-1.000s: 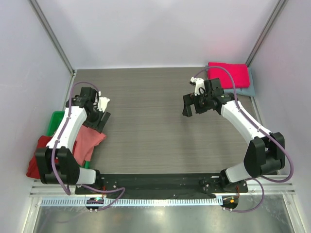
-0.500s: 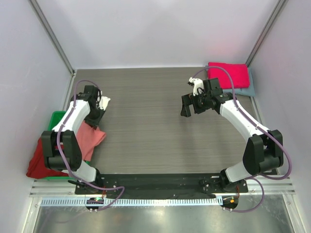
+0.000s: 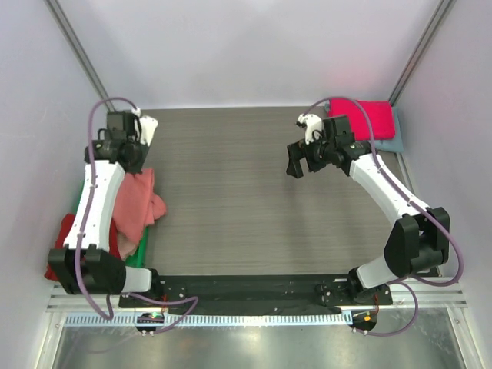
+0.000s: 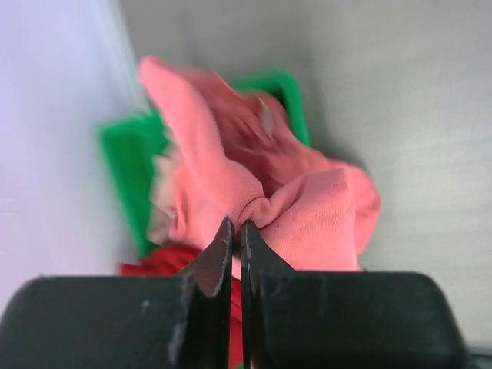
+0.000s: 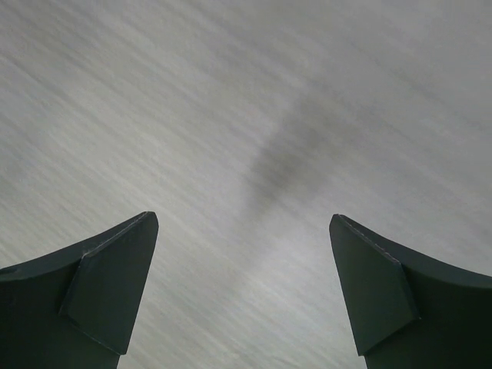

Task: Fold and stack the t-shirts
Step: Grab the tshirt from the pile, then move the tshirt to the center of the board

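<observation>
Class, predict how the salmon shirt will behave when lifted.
Likely floppy: the salmon shirt bunches and creases where the left end effector pinches it. Probably light, since one small pinch holds a fold. It may drag on the bin it drapes over.

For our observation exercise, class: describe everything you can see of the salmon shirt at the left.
The salmon shirt is soft, plain cloth, unfolded and crumpled into a bunch. The left hand, shut, pinches one gathered fold and holds it up. The rest trails down onto the green bin and a dark red shirt at the left edge of the table. A small pale patch, perhaps a label, shows among its folds.
</observation>
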`<act>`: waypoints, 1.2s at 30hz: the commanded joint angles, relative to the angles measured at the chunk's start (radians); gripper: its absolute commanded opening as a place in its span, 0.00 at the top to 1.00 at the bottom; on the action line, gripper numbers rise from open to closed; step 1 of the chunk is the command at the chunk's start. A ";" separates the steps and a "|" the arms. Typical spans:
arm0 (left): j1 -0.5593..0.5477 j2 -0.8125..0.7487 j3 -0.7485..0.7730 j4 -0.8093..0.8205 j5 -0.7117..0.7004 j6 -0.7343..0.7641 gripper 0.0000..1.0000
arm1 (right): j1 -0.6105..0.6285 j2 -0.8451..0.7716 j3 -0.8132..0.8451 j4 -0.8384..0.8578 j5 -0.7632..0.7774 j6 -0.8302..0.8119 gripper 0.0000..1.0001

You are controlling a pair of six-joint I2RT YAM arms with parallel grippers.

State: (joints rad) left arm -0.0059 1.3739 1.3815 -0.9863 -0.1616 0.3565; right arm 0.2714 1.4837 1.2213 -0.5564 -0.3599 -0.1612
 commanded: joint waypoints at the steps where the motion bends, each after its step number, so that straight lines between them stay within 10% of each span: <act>1: 0.001 -0.091 0.172 0.098 -0.015 0.030 1.00 | 0.005 -0.019 0.119 0.067 0.055 -0.066 0.00; 18: -0.143 0.033 0.772 0.231 0.526 -0.063 1.00 | -0.023 0.119 0.461 0.059 0.219 0.014 0.00; 31: -0.393 0.284 1.131 0.411 0.508 -0.185 1.00 | -0.047 0.003 0.374 0.059 0.355 -0.107 0.00; 36: -0.421 0.289 1.003 0.426 0.488 -0.197 1.00 | -0.075 -0.037 0.320 0.061 0.355 -0.112 0.00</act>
State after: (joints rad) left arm -0.4206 1.6852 2.4325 -0.6537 0.3515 0.1829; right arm 0.2127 1.4952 1.5673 -0.5140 -0.0345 -0.2569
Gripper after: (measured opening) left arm 0.011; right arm 0.996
